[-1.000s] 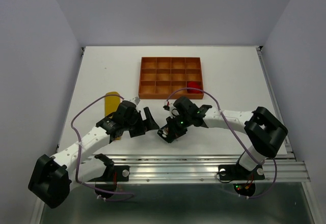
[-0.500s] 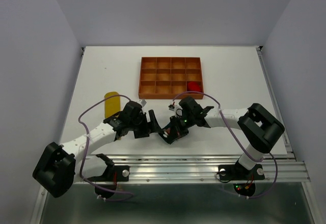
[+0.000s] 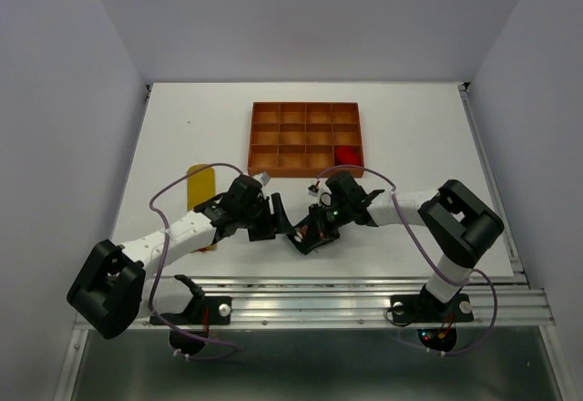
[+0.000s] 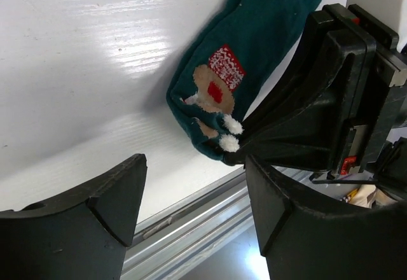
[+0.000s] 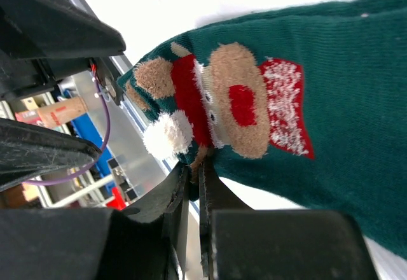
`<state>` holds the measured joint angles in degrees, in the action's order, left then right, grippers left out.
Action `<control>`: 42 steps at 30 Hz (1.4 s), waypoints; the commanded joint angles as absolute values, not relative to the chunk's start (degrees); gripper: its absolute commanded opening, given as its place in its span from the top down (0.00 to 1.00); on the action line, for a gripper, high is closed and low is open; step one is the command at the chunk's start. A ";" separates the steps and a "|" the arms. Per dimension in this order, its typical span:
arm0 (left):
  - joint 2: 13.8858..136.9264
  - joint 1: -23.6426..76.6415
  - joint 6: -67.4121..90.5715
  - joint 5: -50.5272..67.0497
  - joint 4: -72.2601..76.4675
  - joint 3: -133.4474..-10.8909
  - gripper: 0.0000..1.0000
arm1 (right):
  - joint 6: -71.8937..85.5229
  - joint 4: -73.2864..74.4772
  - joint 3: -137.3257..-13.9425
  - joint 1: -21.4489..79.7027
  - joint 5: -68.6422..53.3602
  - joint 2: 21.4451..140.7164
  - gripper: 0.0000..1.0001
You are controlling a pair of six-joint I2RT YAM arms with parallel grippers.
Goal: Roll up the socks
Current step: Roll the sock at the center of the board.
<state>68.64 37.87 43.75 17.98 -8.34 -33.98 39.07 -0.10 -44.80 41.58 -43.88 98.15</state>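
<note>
Since the earlier frames the left arm has moved only a little to the right, and the left gripper [image 3: 273, 217] now sits just beside the right gripper [image 3: 306, 235]. The right arm has shifted only slightly.

Right gripper [image 5: 191, 173]: clenched. Its two fingers are pressed together on the edge of the dark teal-green sock [image 5: 331, 102] at the toe end, just below the white pompoms of the cartoon pattern. The left wrist view confirms this, with the black fingertips of the right gripper [image 4: 240, 147] meeting the sock [image 4: 254, 38] beside the two white pompoms.

Left gripper [image 4: 196, 172]: released. The jaws stand wide apart with nothing between them; the sock toe lies just beyond the gap, not touched by either finger.

Dark teal-green sock: it lies stretched out on the white table [image 3: 410, 128] near the front edge, pattern side up, unrolled. In the top view the two grippers hide most of it.

Yellow sock [image 3: 200, 185]: flat on the table to the left, beside the left arm.

Red sock [image 3: 346, 155]: in the near right corner compartment of the orange-brown tray [image 3: 306, 105]; whether it is rolled cannot be told.
</note>
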 commanded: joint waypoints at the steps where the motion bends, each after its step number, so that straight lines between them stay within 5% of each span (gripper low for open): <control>1: 69.43 38.32 42.98 18.98 -6.33 -36.91 0.28 | 40.78 -2.64 -43.86 41.13 -45.79 99.49 0.99; 12: 76.81 40.16 42.28 20.13 -4.92 -42.01 0.37 | 40.34 -2.90 -43.86 40.08 -45.79 100.19 0.99; 42: 84.10 41.13 39.99 17.05 -9.76 -47.55 0.38 | 40.52 -5.98 -42.36 37.88 -47.46 100.11 0.99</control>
<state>83.09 40.21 40.97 16.58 -10.09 -44.21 40.56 -2.59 -42.46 38.22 -45.87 99.92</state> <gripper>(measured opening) 0.618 0.112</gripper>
